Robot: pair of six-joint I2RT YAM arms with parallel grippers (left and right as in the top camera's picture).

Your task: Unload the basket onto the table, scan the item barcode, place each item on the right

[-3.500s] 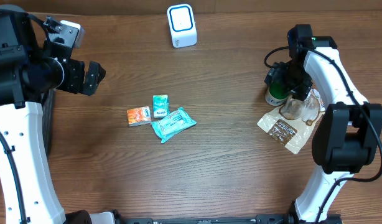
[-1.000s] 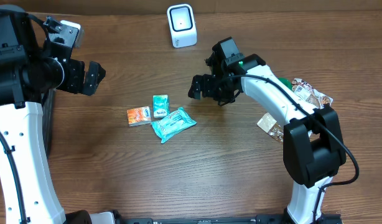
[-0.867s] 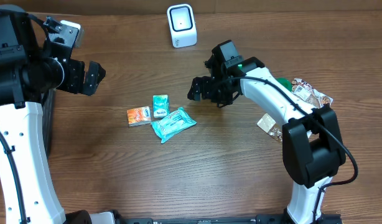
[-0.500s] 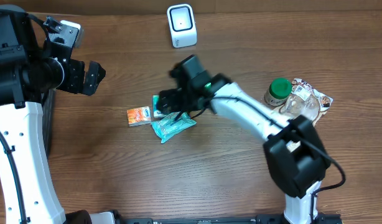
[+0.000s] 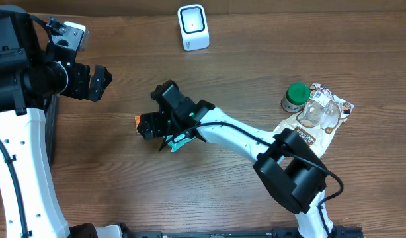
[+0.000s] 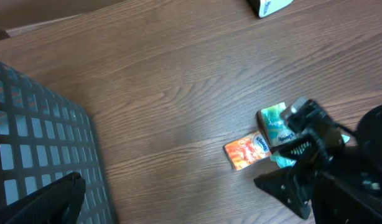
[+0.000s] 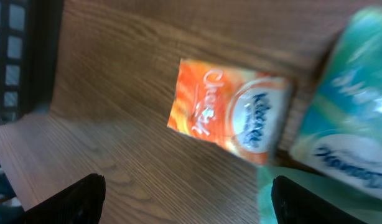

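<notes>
1. Since half a second ago, my right gripper (image 5: 150,131) has slid farther from the scanner (image 5: 193,26), toward my left side.
2. We work on a brown wooden table (image 5: 256,79). A dark mesh basket (image 6: 29,137) sits well apart from the scanner.
3. An orange packet (image 7: 231,115) with a round white logo lies flat, nearer me than the scanner, just beside a teal pack (image 7: 346,112).
4. My right jaws stand spread wide over the orange packet, gripping nothing. My left gripper (image 5: 97,82) hangs wide open and empty, left of the scanner.
5. Scanner and packets have not shifted.

Glossy orange packet (image 7: 228,118) on matt wood-grain table (image 7: 116,174) (teal pack (image 7: 340,124) equally glossy).
</notes>
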